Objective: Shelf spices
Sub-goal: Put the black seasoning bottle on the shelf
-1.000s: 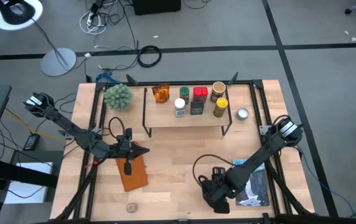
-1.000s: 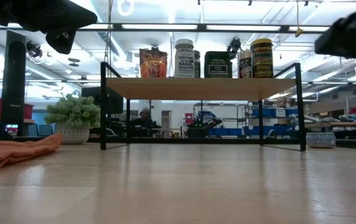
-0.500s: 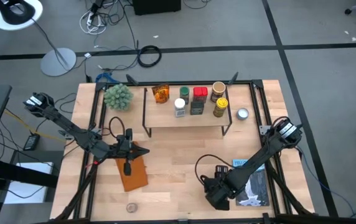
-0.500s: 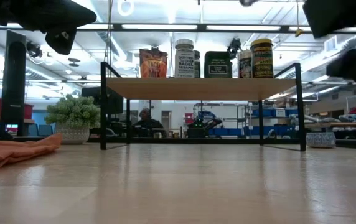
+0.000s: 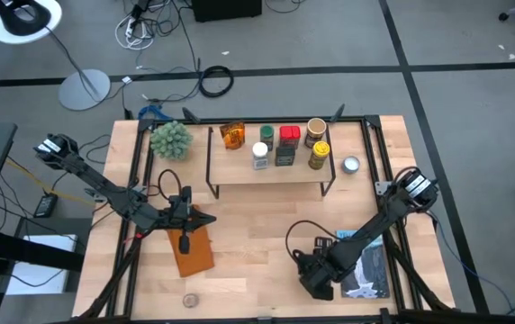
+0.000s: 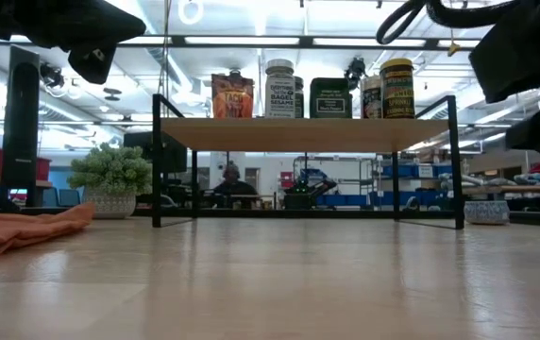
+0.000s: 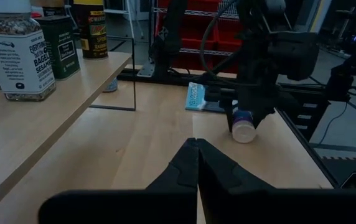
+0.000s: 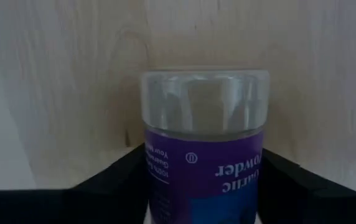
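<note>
Right gripper [image 5: 314, 277] has drifted slightly rightward at the table's near edge, and its fingers have narrowed around the purple-labelled garlic powder jar [image 8: 204, 146], lying on its side beside the blue-and-white book [image 5: 365, 266]; contact cannot yet be confirmed (grasp under way, I judge). The other spices [image 5: 275, 144] already stand on the shelf [image 5: 271, 173]. Left gripper [image 5: 185, 241] stays pressed together above the orange-brown cloth [image 5: 193, 255].

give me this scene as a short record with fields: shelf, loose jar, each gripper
shelf: holds seven spice containers on its top board
loose jar: lying on the table, purple label, clear base, reads garlic powder
right gripper: down over the loose jar, fingers on either side of it
left gripper: shut, above the orange-brown cloth
other: small metal tin beside the shelf
</note>
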